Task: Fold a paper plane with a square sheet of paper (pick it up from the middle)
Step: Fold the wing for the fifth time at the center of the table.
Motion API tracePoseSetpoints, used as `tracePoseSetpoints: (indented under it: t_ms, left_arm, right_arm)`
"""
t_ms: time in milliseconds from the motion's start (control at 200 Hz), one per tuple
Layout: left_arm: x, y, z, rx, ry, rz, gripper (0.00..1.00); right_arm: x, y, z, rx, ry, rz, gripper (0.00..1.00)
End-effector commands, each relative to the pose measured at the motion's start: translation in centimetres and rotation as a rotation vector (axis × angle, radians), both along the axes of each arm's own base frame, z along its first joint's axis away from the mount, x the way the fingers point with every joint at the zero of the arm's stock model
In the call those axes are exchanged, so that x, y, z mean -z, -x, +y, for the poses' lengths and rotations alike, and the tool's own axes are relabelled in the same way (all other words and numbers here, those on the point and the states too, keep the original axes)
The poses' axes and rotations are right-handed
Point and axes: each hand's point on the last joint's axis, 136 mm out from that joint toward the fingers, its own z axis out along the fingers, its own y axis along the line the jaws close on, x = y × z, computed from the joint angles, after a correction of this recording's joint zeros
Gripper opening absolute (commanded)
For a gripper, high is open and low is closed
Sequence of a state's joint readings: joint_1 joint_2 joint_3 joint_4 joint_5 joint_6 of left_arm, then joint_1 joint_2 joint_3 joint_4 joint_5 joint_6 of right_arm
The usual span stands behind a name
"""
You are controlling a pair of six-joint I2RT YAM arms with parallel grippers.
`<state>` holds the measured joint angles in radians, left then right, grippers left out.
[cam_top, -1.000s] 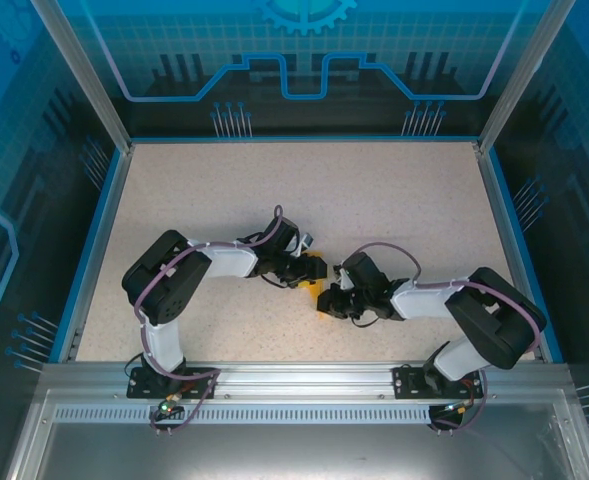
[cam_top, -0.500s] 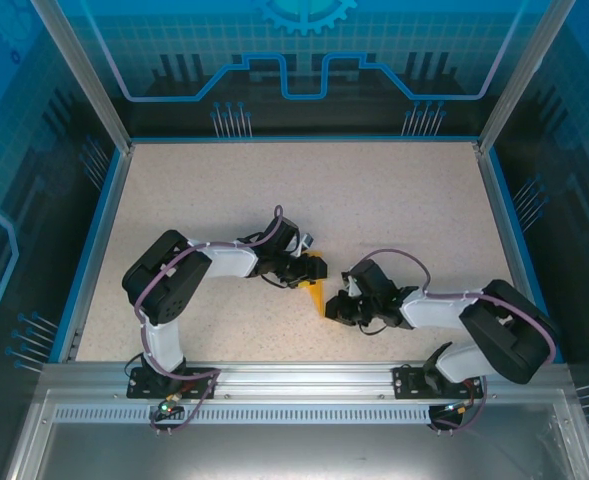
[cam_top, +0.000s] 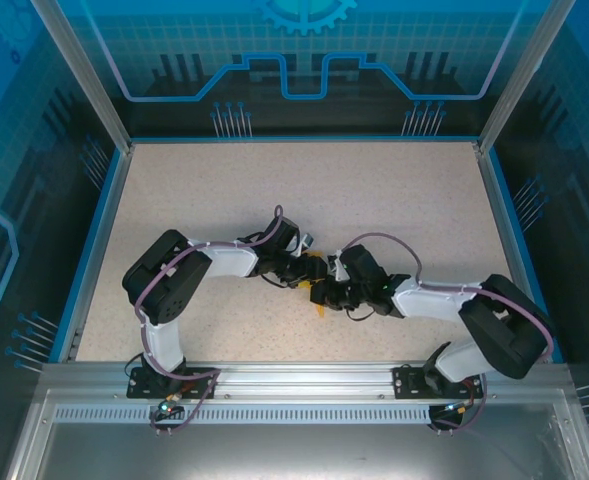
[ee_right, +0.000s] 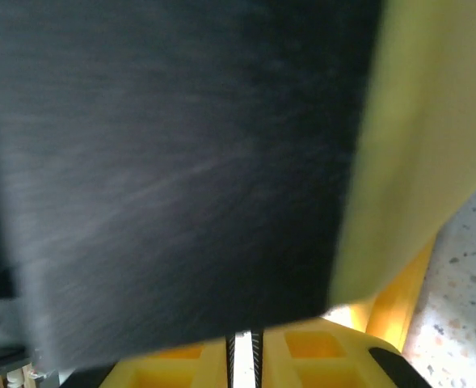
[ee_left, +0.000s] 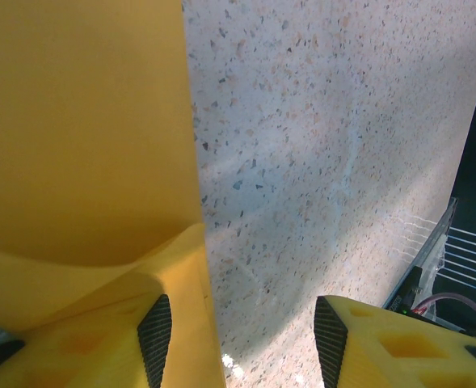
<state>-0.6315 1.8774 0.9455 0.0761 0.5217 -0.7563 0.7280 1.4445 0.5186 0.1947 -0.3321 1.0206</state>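
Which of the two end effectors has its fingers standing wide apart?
The left end effector: bare table shows between its fingers, while those of the right end effector nearly touch.

Bare surface [ee_left: 318, 145] lies open between and ahead of the left fingers [ee_left: 154, 335]; the paper [ee_left: 76, 121] crowds one side.

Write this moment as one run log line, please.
step: paper folding | left gripper: open, paper under one finger | right gripper: shut, beside paper

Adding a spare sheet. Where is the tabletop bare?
Bare: the far half of the table, up to the back rim, and the near strip along the metal rail. Crowded: the middle, where left gripper and right gripper meet over the paper.
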Motion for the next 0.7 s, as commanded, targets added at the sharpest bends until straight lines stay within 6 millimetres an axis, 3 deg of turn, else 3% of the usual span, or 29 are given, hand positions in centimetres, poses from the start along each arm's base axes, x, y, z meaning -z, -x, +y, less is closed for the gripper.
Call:
tracePoseSetpoints:
  t_ms: [0, 160, 360, 520, 695]
  left_arm:
    - [2.9, 1.1, 0.9, 0.005, -0.072, 0.062, 0.53]
    - [3.1, 1.2, 1.0, 0.006, -0.076, 0.065, 0.53]
    - [3.1, 1.2, 0.9, 0.009, -0.077, 0.067, 0.53]
    - [3.2, 1.2, 0.9, 0.007, -0.075, 0.07, 0.54]
    - [3.0, 1.1, 0.8, 0.007, -0.069, 0.072, 0.54]
  right_arm:
    - [1.9, 0.8, -0.4, -0.004, 0.045, 0.048, 0.16]
    - [5.1, 2.9, -2.9, 0.03, 0.108, 0.118, 0.16]
    - [6.4, 5.2, -5.3, 0.053, 0.151, 0.163, 0.16]
    - [4.6, 5.0, -5.5, 0.05, 0.138, 0.117, 0.18]
    - [0.7, 2.9, -4.0, 0.064, 0.05, 0.003, 0.2]
